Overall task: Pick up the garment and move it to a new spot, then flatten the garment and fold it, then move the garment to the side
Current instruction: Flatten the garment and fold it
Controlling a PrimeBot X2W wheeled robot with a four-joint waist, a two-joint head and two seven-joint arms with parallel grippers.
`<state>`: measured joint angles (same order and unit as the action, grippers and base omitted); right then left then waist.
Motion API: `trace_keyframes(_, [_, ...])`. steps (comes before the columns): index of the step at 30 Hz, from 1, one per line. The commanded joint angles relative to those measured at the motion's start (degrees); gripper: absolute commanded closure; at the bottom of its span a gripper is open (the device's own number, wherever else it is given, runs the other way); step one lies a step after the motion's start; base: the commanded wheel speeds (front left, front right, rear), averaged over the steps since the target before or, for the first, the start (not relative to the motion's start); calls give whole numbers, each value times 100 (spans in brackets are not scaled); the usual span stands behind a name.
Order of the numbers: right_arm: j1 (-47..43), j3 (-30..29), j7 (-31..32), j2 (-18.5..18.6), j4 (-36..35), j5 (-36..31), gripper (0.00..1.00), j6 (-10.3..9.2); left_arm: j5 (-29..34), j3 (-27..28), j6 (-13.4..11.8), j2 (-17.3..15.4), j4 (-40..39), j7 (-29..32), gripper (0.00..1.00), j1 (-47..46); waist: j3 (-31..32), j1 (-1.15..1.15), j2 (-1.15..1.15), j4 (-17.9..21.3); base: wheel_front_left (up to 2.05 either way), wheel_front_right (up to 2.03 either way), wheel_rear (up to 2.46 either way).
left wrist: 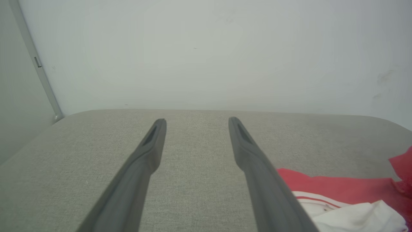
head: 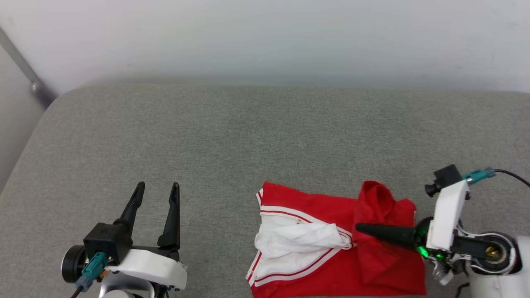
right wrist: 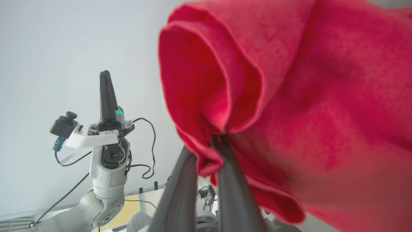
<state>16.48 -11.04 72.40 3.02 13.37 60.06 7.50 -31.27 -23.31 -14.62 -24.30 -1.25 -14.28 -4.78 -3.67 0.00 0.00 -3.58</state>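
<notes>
Grey woven upholstered surface [head: 207,136], plain pale wall [head: 265,37] behind, grey pipe [head: 25,66] at left, even light

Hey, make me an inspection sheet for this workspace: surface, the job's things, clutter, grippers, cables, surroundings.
Surface: grey fabric cushion, smooth.
Job's things: garment, red with a white sleeve and striped trim, partly folded at the near right, one red fold raised.
Clutter: nothing seen.
Grippers: left gripper open over bare cushion, holding nothing; right gripper shut on the garment's raised red fold.
Cables: black cable at the right wrist; teal connector at the left wrist.
Surroundings: pale wall behind; grey pipe at far left.
</notes>
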Motion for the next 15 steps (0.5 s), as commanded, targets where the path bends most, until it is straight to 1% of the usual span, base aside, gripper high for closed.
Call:
trace_keyframes(1, [66,182,-81,-22,39,116,100,-2,24,0,2,10,17,12,0,-29,12,0,0,-55,0,0,0])
trace_keyframes(5, [164,1035,-593,-20,168,485,100,-2,5,-32,-5,35,23,17,0,-26,-6,0,0,-162,0,0,0])
trace_keyframes(9, [337,1884,-1280,-21,478,503,100,-2,-3,-78,39,69,41,17,0,-120,-91,0,0,-282,0,0,0])
trace_keyframes(12, [550,2348,-1896,-18,885,251,100,-2,7,-97,45,93,60,7,0,-186,-173,0,0,-349,0,0,0])
trace_keyframes(13, [616,2454,-2127,-16,1090,49,95,-2,6,-98,45,105,73,1,0,-192,-196,0,0,-367,0,0,0])
trace_keyframes(14, [709,2570,-2345,-16,1244,-120,67,-2,5,-94,42,115,90,-4,0,-208,-218,0,0,-381,0,0,0])
trace_keyframes(15, [764,2671,-2503,-17,1392,-141,26,-2,7,-91,48,120,99,-11,0,-227,-230,0,0,-391,0,0,0])
